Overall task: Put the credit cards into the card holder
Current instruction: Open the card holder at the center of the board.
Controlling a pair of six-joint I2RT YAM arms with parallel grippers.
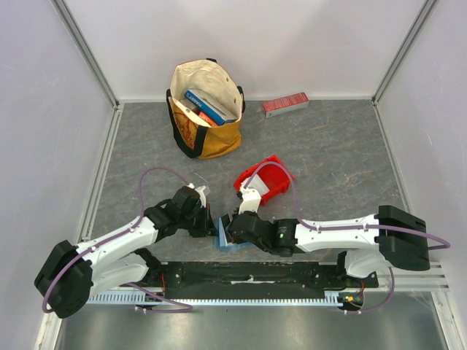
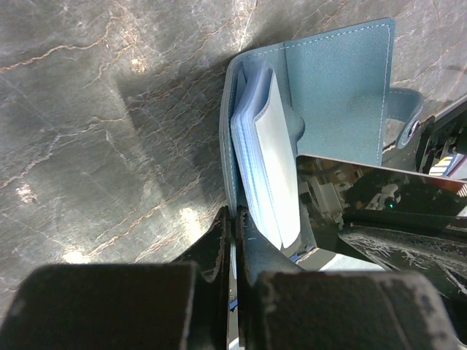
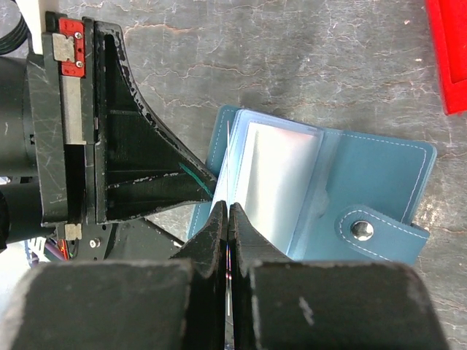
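The teal card holder (image 3: pixel 372 175) lies open on the grey table between the two arms, its clear sleeves (image 2: pixel 273 146) fanned up and its snap tab (image 3: pixel 363 230) out to one side. My left gripper (image 2: pixel 235 213) is shut on the edge of the holder's cover (image 2: pixel 228 131). My right gripper (image 3: pixel 230 208) is shut on a thin, dark, shiny credit card (image 2: pixel 365 186). In the right wrist view this card is edge-on at the sleeves. In the top view the two grippers meet over the holder (image 1: pixel 232 246). No other credit cards are in view.
A red bin (image 1: pixel 268 179) sits just behind the right gripper. A cream and yellow tote bag (image 1: pixel 206 109) with books stands at the back, with a long red box (image 1: pixel 285 104) to its right against the wall. Side walls enclose the table.
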